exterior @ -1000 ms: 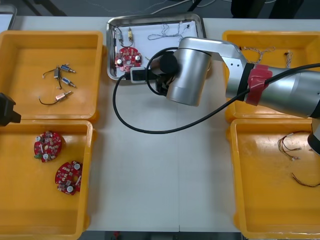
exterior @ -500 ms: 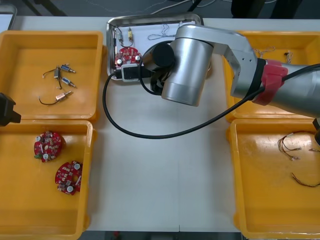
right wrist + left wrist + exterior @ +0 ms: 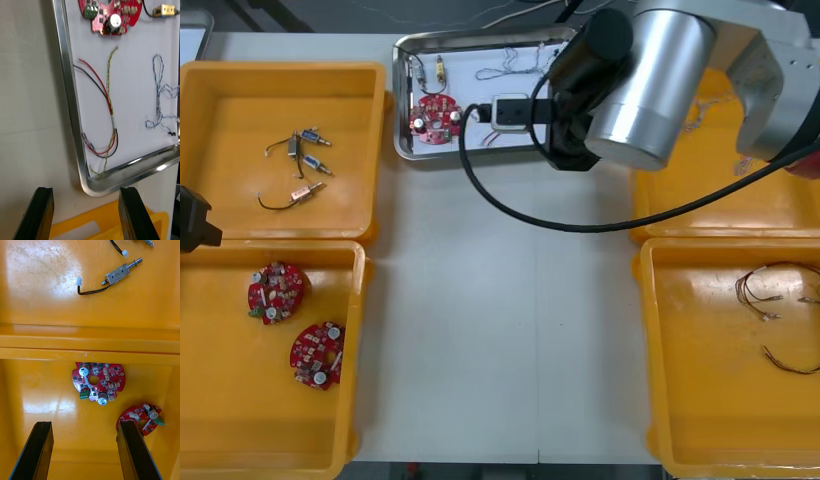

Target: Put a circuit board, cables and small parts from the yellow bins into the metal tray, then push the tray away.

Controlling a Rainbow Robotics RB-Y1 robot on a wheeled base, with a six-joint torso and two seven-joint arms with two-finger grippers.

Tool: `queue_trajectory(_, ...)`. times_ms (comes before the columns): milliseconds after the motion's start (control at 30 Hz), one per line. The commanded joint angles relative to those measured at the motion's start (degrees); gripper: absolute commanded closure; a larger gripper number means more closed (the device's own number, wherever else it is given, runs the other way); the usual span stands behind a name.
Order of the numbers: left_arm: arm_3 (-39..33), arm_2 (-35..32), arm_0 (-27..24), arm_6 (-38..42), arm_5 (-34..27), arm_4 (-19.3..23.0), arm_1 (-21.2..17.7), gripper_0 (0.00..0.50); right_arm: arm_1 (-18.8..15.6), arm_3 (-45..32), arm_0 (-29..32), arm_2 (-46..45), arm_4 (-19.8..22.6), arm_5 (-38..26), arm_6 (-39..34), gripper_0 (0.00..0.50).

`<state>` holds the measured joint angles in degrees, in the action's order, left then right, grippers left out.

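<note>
— Taking the tray (image 3: pixel 402 120) as the mark, where does everything lie?
— It stands at the far edge of the table (image 3: pixel 500 330). In it, a circuit board (image 3: pixel 435 117) lies at its left end, small metal parts (image 3: pixel 440 68) in its far left corner, a twisted cable (image 3: pixel 510 66) along its far side and loose cables (image 3: pixel 111 107) along its near side.
— And the bins?
— Left of the tray, the far left bin (image 3: pixel 240 120) holds other small parts (image 3: pixel 305 150). Nearer than that, the near left bin (image 3: pixel 220 400) holds a second board (image 3: pixel 276 292) and a third board (image 3: pixel 317 352). Right of the tray stands the far right bin (image 3: pixel 770 210), and nearer, the near right bin (image 3: pixel 700 400) with further cables (image 3: pixel 765 300).
— The grippers?
— The right gripper (image 3: pixel 85 191) is just off the tray's near right corner. The left gripper (image 3: pixel 84 423) is well to the tray's left, over the near left bin.
</note>
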<state>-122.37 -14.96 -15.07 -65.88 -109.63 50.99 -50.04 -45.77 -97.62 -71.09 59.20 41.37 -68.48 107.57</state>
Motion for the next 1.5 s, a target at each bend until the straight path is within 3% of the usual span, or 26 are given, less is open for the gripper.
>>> queue_trajectory(33, -1.7, -1.9, 1.3, -5.0, -0.4, -0.2, -2.6, 0.000, -4.5, -1.6, 0.9, -5.4, 3.7, -2.8, 3.3, 0.000)
queue_trajectory(333, -1.7, -1.9, 1.3, -5.0, -0.4, -0.2, -2.6, 0.000, -6.5, -1.6, 3.2, -12.8, 7.2, -11.2, 3.1, 0.000)
queue_trajectory(667, -1.7, -1.9, 1.3, -5.0, -0.4, -0.2, -2.6, 0.000, -9.1, -0.9, 10.1, -25.4, 12.2, -20.7, 0.8, 0.000)
queue_trajectory(1067, -1.7, -1.9, 1.3, -5.0, -0.4, -0.2, -2.6, 0.000, -11.6, -0.7, 16.2, -33.7, 15.6, -28.5, -12.5, 0.000)
queue_trajectory(1500, -1.7, -1.9, 1.3, -5.0, -0.4, -0.2, -2.6, 0.000, -15.5, -2.7, 27.4, -45.3, 18.1, -34.6, -26.9, 0.000)
